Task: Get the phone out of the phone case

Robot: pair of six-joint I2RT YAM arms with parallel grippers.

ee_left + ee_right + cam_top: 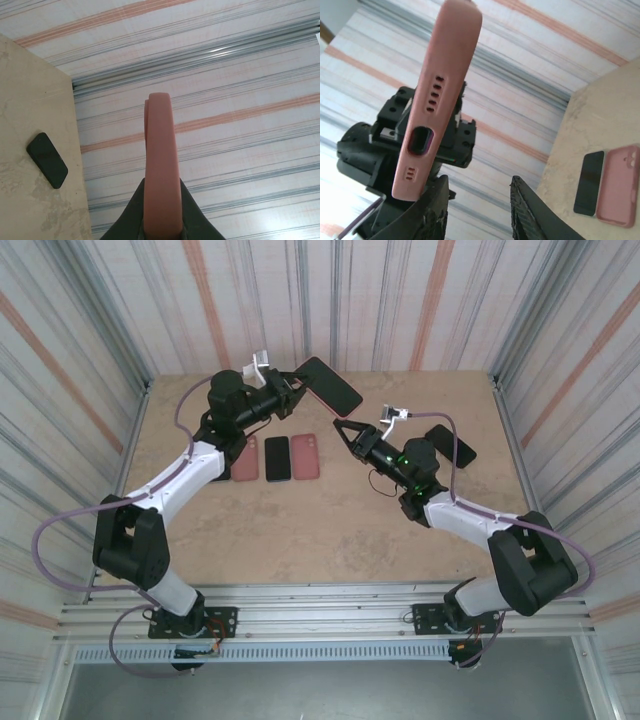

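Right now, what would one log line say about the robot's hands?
left hand: shut on cased phone, held up | right hand: open, near phone's end | table: two pink cases, three black phones

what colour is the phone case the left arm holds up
Pink; the phone case shows best in the right wrist view.

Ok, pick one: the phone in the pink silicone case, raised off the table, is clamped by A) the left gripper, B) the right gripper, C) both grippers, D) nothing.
A: the left gripper is shut on the top end of the pink-cased phone, while the right gripper stands open beside it.
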